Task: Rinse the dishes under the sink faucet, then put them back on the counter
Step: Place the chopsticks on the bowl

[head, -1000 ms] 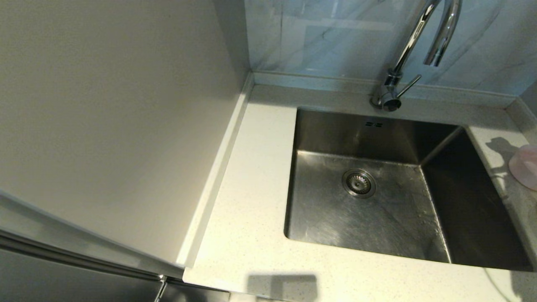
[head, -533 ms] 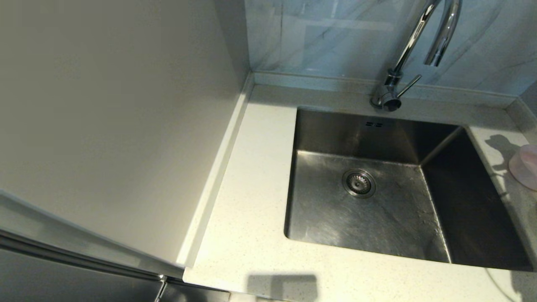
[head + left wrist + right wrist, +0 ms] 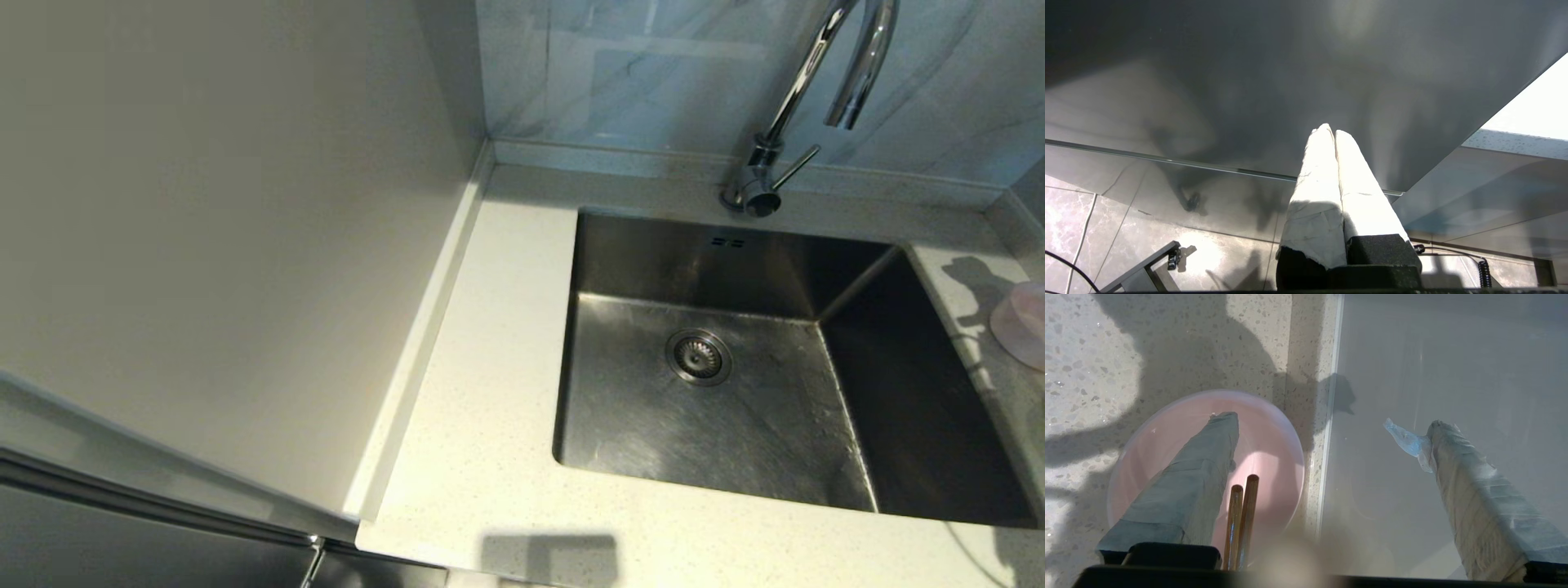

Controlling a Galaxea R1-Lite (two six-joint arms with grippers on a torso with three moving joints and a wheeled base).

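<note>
Two arms to account for, and only one is doing anything. Starting at the left: my left pincer (image 3: pixel 1334 132) hangs parked below the worktop level, facing a dark cabinet front, its two wrapped fingers pressed together with nothing between them. I leave it there.

Moving across the head view, the pale speckled surface (image 3: pixel 490 343) runs beside the grey wall panel (image 3: pixel 229 245), then comes the sink (image 3: pixel 922 425), dry as far as I can see, with its drain strainer (image 3: pixel 699 357) in the floor and the faucet (image 3: pixel 816 82) arching over the back edge, no water running. At the far right edge a sliver of the pink bowl (image 3: pixel 1024 325) sits on the surface just beside the sink's rim.

The right wrist view gives the real picture. My right pincer (image 3: pixel 1327 420) is spread wide and grips nothing: one wrapped finger hangs over the pink bowl (image 3: pixel 1274 449), the other out over a plain grey panel beyond the surface's raised rim. The chopsticks (image 3: pixel 1241 518) lean in the bowl, their ends toward the camera. I cannot find the yellow-green bowl in any view.

I judge this the very first step: reaching to pick up the pink bowl, nothing rinsed yet. As the pincer stands, it brackets the bowl's wall. The next move calls for lowering, then closing without knocking the chopsticks out or pushing the bowl against the raised rim.
</note>
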